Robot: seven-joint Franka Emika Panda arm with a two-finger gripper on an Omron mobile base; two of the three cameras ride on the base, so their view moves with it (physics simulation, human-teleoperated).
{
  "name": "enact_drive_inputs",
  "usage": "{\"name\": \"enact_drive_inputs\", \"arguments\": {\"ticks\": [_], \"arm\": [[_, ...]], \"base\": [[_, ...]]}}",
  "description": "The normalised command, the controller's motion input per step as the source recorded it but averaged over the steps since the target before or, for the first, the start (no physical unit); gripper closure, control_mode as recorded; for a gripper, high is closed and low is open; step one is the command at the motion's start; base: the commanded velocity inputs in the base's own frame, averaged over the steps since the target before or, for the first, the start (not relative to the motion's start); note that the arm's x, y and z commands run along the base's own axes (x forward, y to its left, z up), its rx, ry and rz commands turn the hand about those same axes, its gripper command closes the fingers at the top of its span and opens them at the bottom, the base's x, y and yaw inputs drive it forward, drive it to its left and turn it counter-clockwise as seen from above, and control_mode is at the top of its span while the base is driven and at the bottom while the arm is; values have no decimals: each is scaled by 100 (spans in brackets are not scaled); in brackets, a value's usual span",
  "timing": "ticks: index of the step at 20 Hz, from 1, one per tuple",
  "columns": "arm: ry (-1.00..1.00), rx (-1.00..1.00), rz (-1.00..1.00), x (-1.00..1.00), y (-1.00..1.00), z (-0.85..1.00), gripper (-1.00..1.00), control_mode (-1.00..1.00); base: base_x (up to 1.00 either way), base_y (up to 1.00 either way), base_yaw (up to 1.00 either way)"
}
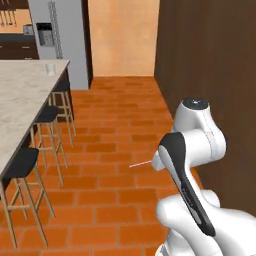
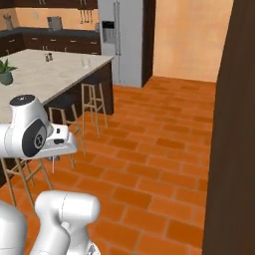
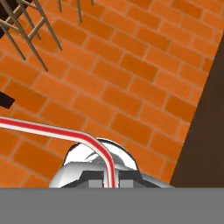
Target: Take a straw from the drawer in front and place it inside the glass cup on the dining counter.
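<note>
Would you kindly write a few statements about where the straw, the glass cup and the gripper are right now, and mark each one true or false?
1. The gripper is shut on the straw. True.
2. The straw already stands inside the glass cup. False: the cup stands on the dining counter, far from the arm, and the straw is at the gripper above the brick floor.
3. In the left base view the straw sticks out to the left of the hand. True.
4. The glass cup lies tipped over on the floor. False: it stands upright near the far corner of the dining counter.
5. Stools stand along the counter's edge. True.
</note>
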Motion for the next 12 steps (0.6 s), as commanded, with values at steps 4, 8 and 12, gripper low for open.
{"name": "enact_drive_inputs", "arguments": {"ticks": [4,8,12], "arm": [[0,0,0,0,0,0,100,100],[0,0,0,0,0,0,100,100],[0,0,0,0,0,0,100,100]], "base": [[100,-57,49],[100,-55,48],[100,-60,47]]}}
